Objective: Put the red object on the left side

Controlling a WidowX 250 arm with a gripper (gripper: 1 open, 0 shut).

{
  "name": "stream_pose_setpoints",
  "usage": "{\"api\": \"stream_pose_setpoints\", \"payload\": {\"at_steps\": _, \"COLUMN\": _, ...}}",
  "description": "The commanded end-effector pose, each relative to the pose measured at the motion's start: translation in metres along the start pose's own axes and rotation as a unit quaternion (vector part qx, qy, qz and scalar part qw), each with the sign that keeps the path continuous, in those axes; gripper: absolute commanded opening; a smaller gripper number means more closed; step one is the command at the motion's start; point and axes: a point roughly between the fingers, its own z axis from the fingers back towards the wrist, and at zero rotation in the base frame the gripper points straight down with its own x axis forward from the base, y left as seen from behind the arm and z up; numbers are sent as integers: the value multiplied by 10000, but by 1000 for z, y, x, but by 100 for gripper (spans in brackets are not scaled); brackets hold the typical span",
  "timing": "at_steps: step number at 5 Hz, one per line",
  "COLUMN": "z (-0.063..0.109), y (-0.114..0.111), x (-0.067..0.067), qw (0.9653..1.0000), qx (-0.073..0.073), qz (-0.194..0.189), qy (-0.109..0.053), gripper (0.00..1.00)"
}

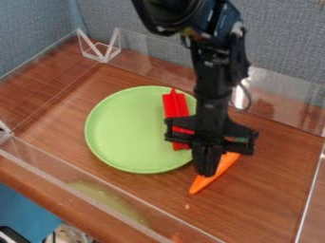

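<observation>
The red object [176, 106] is a flat red bar lying on the right part of the green plate [127, 128]. The part just above its near end is partly hidden behind my arm. My gripper [208, 159] points straight down just off the plate's right rim, past the bar's near end. Its fingers are shut together on nothing, in front of an orange carrot [215, 174], which sticks out slantwise below them toward the front. The gripper does not hold the red bar.
A clear wire stand [99, 44] sits at the back left corner. Low transparent walls run along the wooden table's [51, 90] front and left edges. Bare wood lies left of the plate.
</observation>
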Motion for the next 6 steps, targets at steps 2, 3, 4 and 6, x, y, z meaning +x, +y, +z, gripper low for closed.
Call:
{"api": "stream_pose_setpoints", "payload": {"at_steps": 2, "z": 26, "y": 3, "x": 26, "qw": 9983, "qx": -294, "qz": 308, "qy": -403, "gripper": 0}}
{"api": "stream_pose_setpoints", "payload": {"at_steps": 3, "z": 25, "y": 11, "x": 38, "qw": 9972, "qx": -384, "qz": 516, "qy": -393, "gripper": 0}}
{"api": "stream_pose_setpoints", "payload": {"at_steps": 4, "z": 22, "y": 13, "x": 46, "qw": 9963, "qx": -438, "qz": 604, "qy": -417, "gripper": 0}}
{"api": "stream_pose_setpoints", "payload": {"at_steps": 6, "z": 19, "y": 16, "x": 56, "qw": 9949, "qx": -518, "qz": 732, "qy": -457, "gripper": 0}}
